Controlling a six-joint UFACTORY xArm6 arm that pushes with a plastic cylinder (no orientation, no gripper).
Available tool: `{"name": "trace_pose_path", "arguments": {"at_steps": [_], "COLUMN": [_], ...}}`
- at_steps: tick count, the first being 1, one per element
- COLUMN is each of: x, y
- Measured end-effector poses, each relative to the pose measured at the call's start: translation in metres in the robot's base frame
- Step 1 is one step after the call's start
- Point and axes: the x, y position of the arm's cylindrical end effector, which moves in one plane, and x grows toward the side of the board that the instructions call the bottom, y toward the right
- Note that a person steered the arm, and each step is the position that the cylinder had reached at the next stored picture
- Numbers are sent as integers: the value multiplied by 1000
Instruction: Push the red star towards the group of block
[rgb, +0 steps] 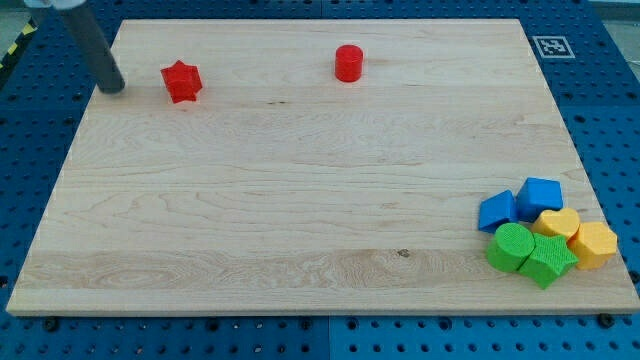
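Note:
The red star (182, 81) lies near the board's top left. My tip (114, 86) rests on the board just to the star's left, a short gap apart from it. A group of blocks sits at the bottom right: a blue block (497, 211), a second blue block (541, 194), a yellow heart-like block (558, 223), a yellow hexagon-like block (594, 244), a green round block (512, 247) and a green star (546, 260). They touch one another.
A red cylinder (348, 63) stands near the top middle of the wooden board (300, 200). A black-and-white marker tag (551, 46) sits off the board's top right corner, on the blue pegboard table.

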Motion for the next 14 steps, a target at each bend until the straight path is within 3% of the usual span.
{"name": "trace_pose_path", "arguments": {"at_steps": [1,2,6,8,11,13,14], "x": [-38,-38,-3,5,73,141,148], "y": [15,16,90,93,91,100,119]}}
